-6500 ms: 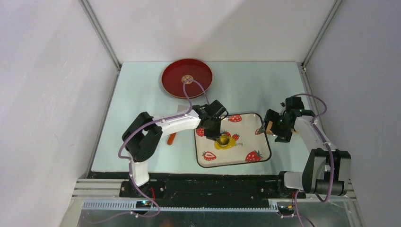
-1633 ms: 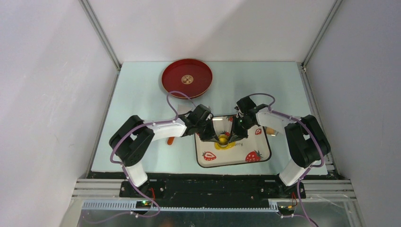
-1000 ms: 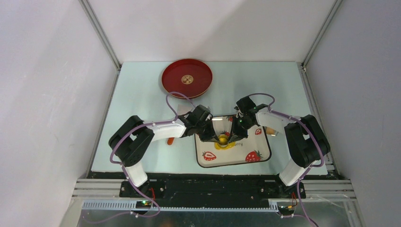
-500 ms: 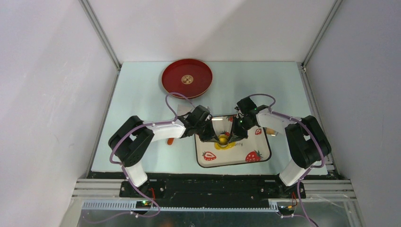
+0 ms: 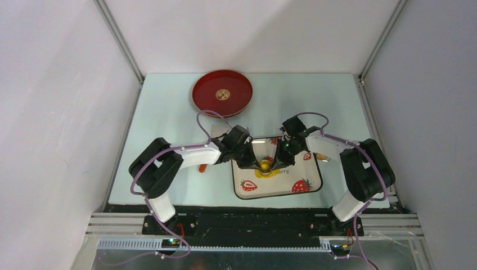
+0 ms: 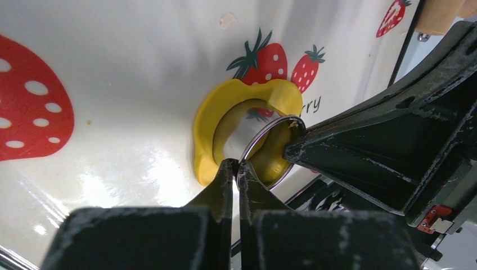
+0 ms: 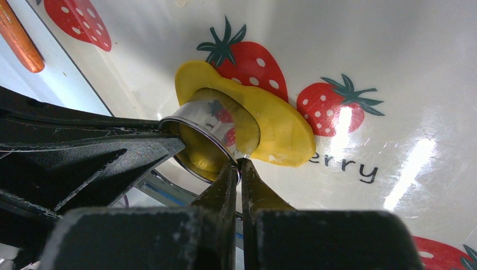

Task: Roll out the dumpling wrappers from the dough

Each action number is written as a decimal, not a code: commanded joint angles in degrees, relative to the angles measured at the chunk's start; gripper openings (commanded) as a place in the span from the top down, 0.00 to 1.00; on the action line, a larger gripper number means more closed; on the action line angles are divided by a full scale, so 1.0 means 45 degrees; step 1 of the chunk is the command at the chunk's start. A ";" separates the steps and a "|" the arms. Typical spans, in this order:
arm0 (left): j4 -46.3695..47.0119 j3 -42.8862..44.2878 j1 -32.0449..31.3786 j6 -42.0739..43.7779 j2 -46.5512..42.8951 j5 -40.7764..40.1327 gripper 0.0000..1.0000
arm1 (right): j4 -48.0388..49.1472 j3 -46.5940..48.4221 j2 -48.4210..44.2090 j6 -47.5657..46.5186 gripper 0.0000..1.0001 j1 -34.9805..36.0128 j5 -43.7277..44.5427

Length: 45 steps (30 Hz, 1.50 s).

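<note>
A: While both arms lean in over the glossy white rectangular strawberry-print tray (image 5: pixel 281 187), where's the task thing?

B: Bright-yellow soft flattened patch of dough (image 7: pixel 281 132), irregular edge; it lies on the tray around the middle, partly over a printed strawberry, just left of the "erry" lettering.

A: Anything on it?

B: Shiny short round metal ring (image 7: pixel 205 126) stands in the patch at one end; dough wraps part of its mirrored wall; yellow shows inside the ring too; can't tell whether that's a cut wrapper.

A: Fingers?

B: Left fingers (image 6: pixel 229 173) together, pinched on the ring's thin rim; right fingers (image 7: pixel 230 177) together too, pinched on the rim at the opposite side; the two pairs of tips face each other across the ring, both touching it.

A: Ring flat or tilted?

B: Can't tell from these views.

A: Rest of the scene?

B: Tray sits on the pale-green worktop (image 5: pixel 169 112) near the arms' bases; dark-red round plate (image 5: pixel 236 104) at the far side, left of centre, well apart from the tray; thin orange stick (image 7: pixel 19 36) on the worktop just beside the tray's left edge, partly hidden by the left arm.
</note>
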 commanded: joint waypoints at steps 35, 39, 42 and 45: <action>-0.1693 -0.0990 -0.0388 0.0182 0.1456 -0.0870 1.00 | 0.1329 -0.1171 0.0600 0.0361 1.00 0.0816 -0.0005; -0.1701 -0.0990 -0.0397 0.0212 0.1464 -0.0873 1.00 | 0.1286 -0.1161 0.0551 0.0360 1.00 0.0814 0.0056; -0.1692 -0.0981 -0.0377 0.0220 0.1473 -0.0868 1.00 | 0.1286 -0.1161 0.0491 0.0394 1.00 0.0816 0.0098; -0.1695 -0.0981 -0.0380 0.0204 0.1472 -0.0868 1.00 | 0.1262 -0.1159 0.0456 0.0402 1.00 0.0812 0.0109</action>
